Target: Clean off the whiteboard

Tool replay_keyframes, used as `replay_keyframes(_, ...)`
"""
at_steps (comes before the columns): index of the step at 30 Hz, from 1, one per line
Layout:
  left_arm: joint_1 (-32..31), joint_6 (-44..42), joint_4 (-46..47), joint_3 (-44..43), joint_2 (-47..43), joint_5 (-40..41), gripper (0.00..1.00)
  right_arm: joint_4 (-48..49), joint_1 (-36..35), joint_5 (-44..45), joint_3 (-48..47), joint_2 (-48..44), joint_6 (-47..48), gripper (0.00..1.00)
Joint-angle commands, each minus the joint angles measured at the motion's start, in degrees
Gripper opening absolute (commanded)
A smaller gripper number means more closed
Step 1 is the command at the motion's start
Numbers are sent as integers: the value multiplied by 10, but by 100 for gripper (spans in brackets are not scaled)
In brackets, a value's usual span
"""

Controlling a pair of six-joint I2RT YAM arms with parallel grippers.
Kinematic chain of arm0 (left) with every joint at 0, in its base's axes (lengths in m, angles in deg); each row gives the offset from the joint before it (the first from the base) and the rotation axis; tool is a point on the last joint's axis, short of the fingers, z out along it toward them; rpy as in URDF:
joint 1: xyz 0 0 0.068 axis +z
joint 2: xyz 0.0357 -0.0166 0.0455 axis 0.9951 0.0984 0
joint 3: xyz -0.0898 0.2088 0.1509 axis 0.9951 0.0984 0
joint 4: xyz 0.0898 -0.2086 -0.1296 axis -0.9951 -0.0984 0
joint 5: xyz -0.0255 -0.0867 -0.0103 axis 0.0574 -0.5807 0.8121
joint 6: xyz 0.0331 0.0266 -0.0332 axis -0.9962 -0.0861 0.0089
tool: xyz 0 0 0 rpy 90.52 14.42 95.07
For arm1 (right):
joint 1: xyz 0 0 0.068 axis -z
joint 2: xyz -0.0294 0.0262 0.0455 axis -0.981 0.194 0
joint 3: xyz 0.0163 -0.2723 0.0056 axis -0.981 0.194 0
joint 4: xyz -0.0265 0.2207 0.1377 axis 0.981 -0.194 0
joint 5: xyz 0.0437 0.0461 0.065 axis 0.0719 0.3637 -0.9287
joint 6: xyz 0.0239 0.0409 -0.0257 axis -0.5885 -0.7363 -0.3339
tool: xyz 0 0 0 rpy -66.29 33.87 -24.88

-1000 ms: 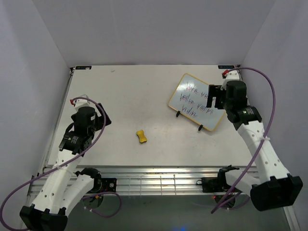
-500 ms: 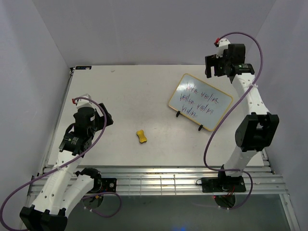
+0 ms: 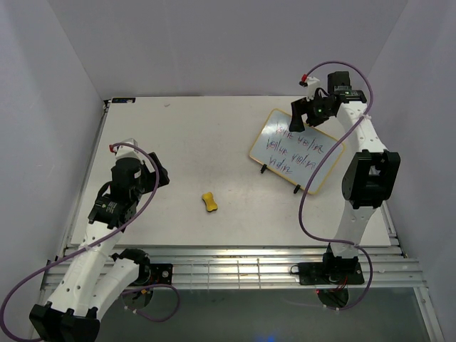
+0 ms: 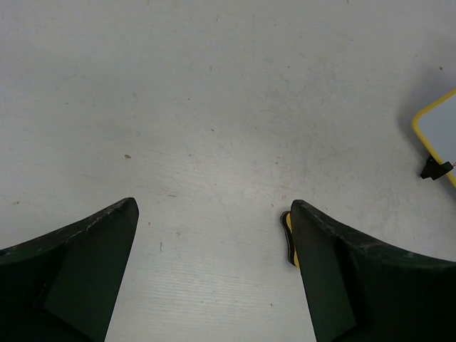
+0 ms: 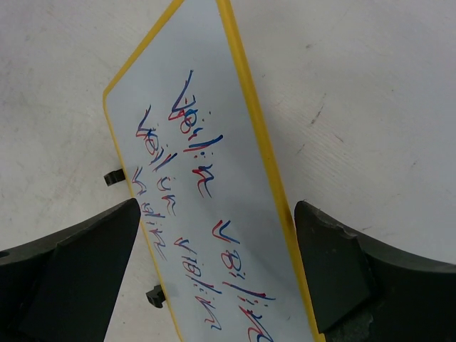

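The whiteboard, white with a thin yellow frame and two black feet, lies at the right of the table with red and blue handwriting on it. It fills the middle of the right wrist view. My right gripper is open above the board's far edge. The small yellow eraser block lies mid-table, and its edge shows beside the right finger in the left wrist view. My left gripper is open and empty, well above the table to the eraser's left.
The table's raised rim runs along the front. White walls close in on the left, the back and the right. A corner of the whiteboard with one black foot shows at the right edge of the left wrist view.
My right arm has swung up from beside the board's right end to the far side, then left and down over the board's far edge. My left gripper has shifted slightly right.
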Motion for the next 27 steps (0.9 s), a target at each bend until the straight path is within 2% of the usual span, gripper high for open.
replay_keyframes(1,3,-6,11,5,-3,-11,98,-30,5,-46,-31,17,28,95)
replay_keyframes(8,3,-7,13,6,-2,-17,98,-28,7,-21,-30,26,27,99)
replay_keyframes(9,3,-8,13,6,-3,-18,98,-33,9,-42,-30,24,35,100)
replay_keyframes(10,3,-8,14,6,-2,-18,98,-35,12,-62,-28,22,39,97)
replay_keyframes(11,3,-8,13,6,-1,-18,98,-35,13,-76,-26,21,39,90)
replay_keyframes(16,3,-9,14,6,2,-20,98,-56,15,-114,-22,21,51,79)
replay_keyframes(18,3,-9,15,6,3,-20,98,-58,16,-123,-21,20,55,71)
replay_keyframes(27,3,-9,15,6,9,-20,98,-73,38,-143,-11,2,77,55)
